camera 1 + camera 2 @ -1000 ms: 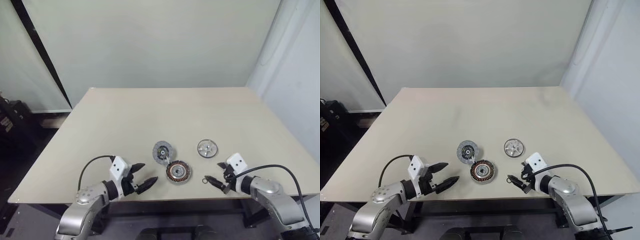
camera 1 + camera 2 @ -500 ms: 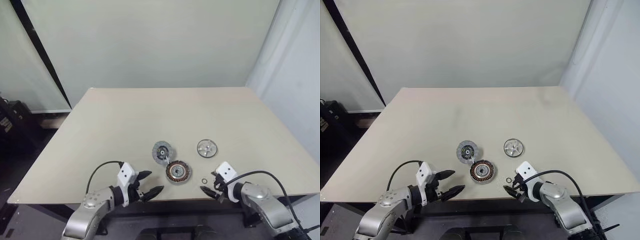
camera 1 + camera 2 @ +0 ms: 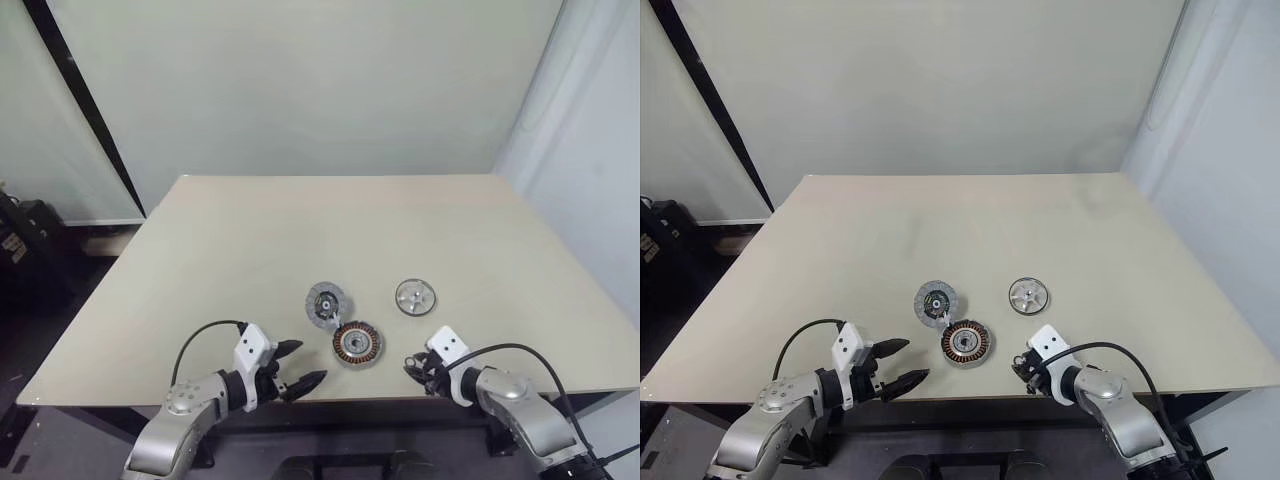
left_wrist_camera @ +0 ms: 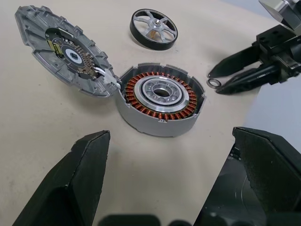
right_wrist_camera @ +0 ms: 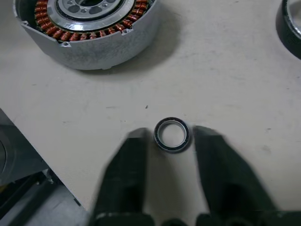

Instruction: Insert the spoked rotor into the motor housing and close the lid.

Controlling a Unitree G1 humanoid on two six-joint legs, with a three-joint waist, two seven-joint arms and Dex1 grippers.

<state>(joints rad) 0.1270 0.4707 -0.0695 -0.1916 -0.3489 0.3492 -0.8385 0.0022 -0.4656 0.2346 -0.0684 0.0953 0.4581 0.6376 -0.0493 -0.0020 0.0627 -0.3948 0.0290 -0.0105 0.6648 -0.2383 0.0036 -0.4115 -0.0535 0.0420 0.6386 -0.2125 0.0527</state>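
Gripper on my right [image 5: 171, 136] sits low at the near edge of the bench [image 3: 300, 220], its two black fingers [image 5: 129, 160] narrowed to either side of a small metal ring [image 5: 172, 135] that lies flat on the surface. The ring is between the fingertips; I cannot tell whether they touch it, and it is not lifted.

Just beside that ring, toward my left, stands the motor housing [image 4: 160, 96], a round grey shell with its ring of copper-brown coils facing up around a central hole. It rests flat on the bench, open on top. Touching its far left rim is the lid [image 4: 63, 49], a grey disc with a dark ring and a circuit face, tilted up on edge and joined to the housing by thin wires.

Farther back and to my right, well apart from the housing, lies the spoked rotor [image 3: 415, 296], a shiny silver disc with open spokes around a hub, flat on the bench and untouched.

My left gripper [image 3: 297, 364] hovers near the front edge of the bench, on the left side of the housing, with its fingers [image 4: 84, 165] spread wide and nothing between them. It points toward the housing but stays apart from it.
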